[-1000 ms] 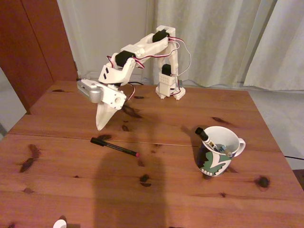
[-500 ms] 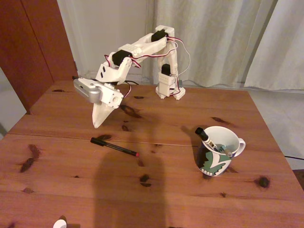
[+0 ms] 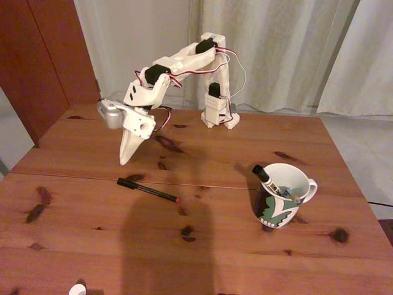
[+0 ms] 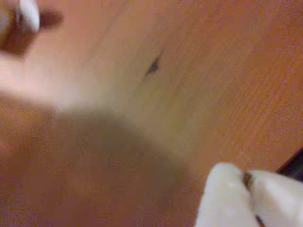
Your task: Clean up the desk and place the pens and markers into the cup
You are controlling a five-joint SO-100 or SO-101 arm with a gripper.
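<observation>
On the desk [image 3: 233, 246] a thin black pen with a red tip [image 3: 147, 190] lies just in front of the seam, left of centre. My gripper [image 3: 126, 158] hangs tip-down above the desk a little behind the pen's left end, shut with nothing in it. In the blurred wrist view the gripper [image 4: 246, 198] shows its white fingers pressed together at the bottom right, over bare desk [image 4: 189, 71]. The white cup [image 3: 281, 195] stands at the right. A marker with a black cap [image 3: 261, 174] leans out of it, and another stick [image 3: 288, 192] lies inside.
The arm's base [image 3: 218, 117] stands at the back centre of the desk, in front of curtains. A small white object [image 3: 77, 289] sits at the front edge on the left. A brown door [image 3: 43, 61] stands behind the left corner.
The gripper has shifted slightly left and back, and its wrist has rolled. The pen and cup have not moved.
</observation>
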